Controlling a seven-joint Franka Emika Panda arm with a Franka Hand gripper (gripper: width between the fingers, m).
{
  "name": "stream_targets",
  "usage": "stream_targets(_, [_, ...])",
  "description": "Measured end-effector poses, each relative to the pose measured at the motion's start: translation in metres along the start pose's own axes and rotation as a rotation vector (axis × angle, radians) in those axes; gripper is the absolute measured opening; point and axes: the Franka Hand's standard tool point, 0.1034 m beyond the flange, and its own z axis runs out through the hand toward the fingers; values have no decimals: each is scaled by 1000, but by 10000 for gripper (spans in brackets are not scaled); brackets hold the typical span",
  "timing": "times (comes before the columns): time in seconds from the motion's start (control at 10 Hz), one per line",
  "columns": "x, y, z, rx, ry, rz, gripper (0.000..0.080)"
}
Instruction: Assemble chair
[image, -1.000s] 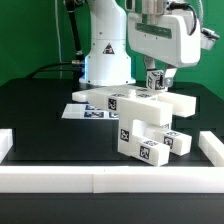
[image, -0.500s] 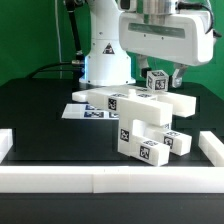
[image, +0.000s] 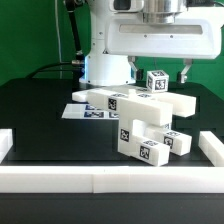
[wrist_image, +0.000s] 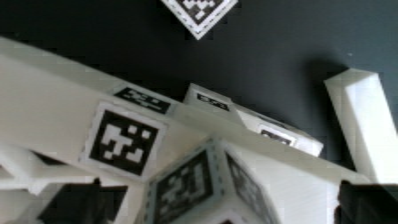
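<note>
The chair (image: 138, 106) is a stack of chunky white tagged blocks in the middle of the black table, with more blocks joined low at its front (image: 148, 142). A small tagged cube (image: 156, 82) stands on top of the long upper block. My gripper (image: 160, 71) hangs just above the cube and is open, with one finger (image: 188, 72) out on each side and neither touching it. In the wrist view the cube's tag (wrist_image: 185, 186) sits between the dark fingers (wrist_image: 79, 200) of the gripper (wrist_image: 222, 208), with the chair's tagged blocks (wrist_image: 125, 135) below.
The marker board (image: 84, 112) lies flat behind the chair toward the exterior view's left. White border rails run along the front (image: 110, 180), the left (image: 5, 146) and the right (image: 211, 148). The robot's white base (image: 106, 60) stands at the back.
The gripper has opened wide, letting go of the small cube. The cube stays on top of the chair's upper block.
</note>
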Motion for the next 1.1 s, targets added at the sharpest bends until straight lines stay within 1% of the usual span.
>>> stream_targets(0.7, [1, 2, 0, 0, 0, -496, 649])
stream_targets(0.8, [1, 2, 0, 0, 0, -526, 523])
stream_targets(0.9, [1, 2, 0, 0, 0, -543, 523])
stream_targets(1.0, [1, 2, 0, 0, 0, -542, 383])
stream_targets(1.1, [1, 2, 0, 0, 0, -542, 286])
